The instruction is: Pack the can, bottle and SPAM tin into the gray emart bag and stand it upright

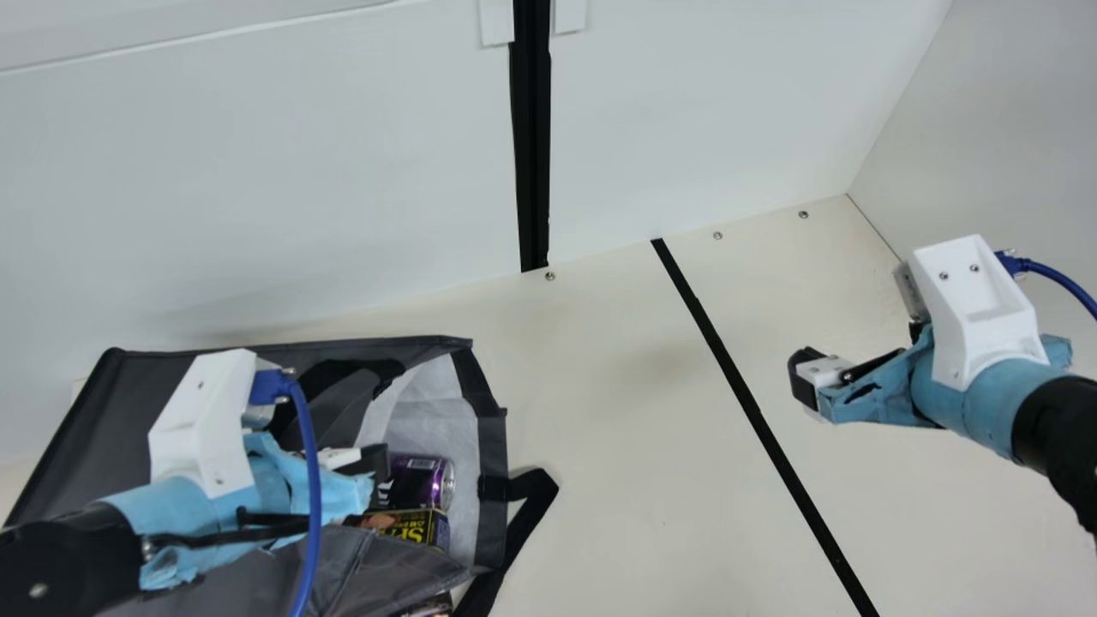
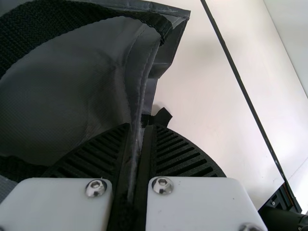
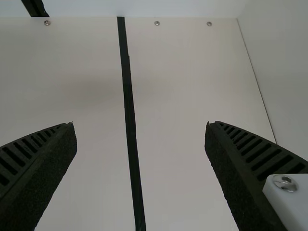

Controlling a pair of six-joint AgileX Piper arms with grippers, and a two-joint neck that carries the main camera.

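one gripper (image 1: 375, 468), my left, pinches the gray bag (image 1: 96, 437).

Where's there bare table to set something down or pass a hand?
Widest is the table between the bag's loose handle and the black strip. Another patch lies right of the strip, between the right gripper and back wall. Crowded: the bag's mouth, with can, SPAM tin and left gripper.
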